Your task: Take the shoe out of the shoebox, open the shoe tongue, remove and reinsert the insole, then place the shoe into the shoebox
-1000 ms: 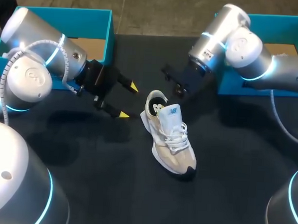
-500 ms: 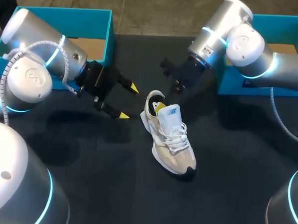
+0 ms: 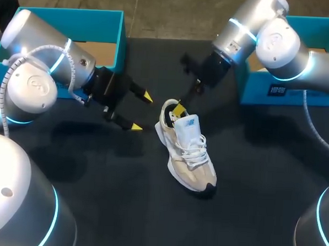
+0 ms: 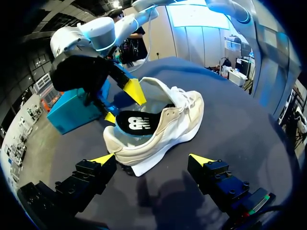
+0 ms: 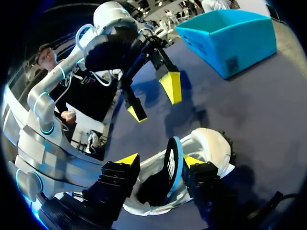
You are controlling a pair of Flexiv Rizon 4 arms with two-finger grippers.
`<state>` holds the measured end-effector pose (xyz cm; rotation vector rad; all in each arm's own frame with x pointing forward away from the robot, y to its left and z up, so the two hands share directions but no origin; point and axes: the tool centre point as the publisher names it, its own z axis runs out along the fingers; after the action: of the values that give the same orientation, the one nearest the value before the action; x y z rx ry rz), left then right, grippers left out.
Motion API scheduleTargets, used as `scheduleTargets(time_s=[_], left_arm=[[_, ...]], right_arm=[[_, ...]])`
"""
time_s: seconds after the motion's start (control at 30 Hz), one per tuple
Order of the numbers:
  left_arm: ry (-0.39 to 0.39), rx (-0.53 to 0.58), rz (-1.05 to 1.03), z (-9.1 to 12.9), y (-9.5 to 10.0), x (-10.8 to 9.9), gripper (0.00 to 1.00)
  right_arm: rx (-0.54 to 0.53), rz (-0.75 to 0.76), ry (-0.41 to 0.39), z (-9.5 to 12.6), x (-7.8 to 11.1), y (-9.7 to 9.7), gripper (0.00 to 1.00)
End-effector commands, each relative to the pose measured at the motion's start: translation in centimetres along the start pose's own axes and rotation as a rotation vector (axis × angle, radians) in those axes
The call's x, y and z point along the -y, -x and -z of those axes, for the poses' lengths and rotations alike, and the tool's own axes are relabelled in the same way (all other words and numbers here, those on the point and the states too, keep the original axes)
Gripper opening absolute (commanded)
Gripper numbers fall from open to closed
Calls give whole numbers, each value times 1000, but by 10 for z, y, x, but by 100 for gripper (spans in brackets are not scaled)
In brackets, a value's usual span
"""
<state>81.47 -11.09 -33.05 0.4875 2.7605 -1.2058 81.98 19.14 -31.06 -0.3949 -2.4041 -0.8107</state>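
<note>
Beige-and-white sneaker (image 3: 189, 157) is lying mid-scene on the black table (image 3: 271, 194), toe pointing near-right, heel far-left, tongue standing up. Right gripper (image 3: 179, 109) is rising out of the heel opening with its fingers spread. The black insole (image 5: 163, 177) is sitting between them inside the sneaker, not pinched from both sides. Left gripper (image 3: 141, 111) is hovering just left of the heel, fingers spread wide, holding nothing. Teal shoebox (image 3: 65, 21) is sitting far left, and a second teal box (image 3: 298, 91) is sitting far right.
</note>
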Motion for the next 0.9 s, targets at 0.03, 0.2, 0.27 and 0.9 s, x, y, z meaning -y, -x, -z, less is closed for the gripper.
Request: scheduleTargets(time_s=[0.03,0.2,0.27,0.9], left_arm=[[1,6,1,1,-2,0,100],[1,7,0,3,-1,-1,100],[1,8,-1,4,-1,-1,100],[-7,-12,-26,6,11,-1,100]], right_arm=[[57,2,27,10,-2,-12,58],[125,-25,65,18,-2,-9,42],[153,-37,79,20,-2,-9,35],[464,-181,125,43,0,-23,0]])
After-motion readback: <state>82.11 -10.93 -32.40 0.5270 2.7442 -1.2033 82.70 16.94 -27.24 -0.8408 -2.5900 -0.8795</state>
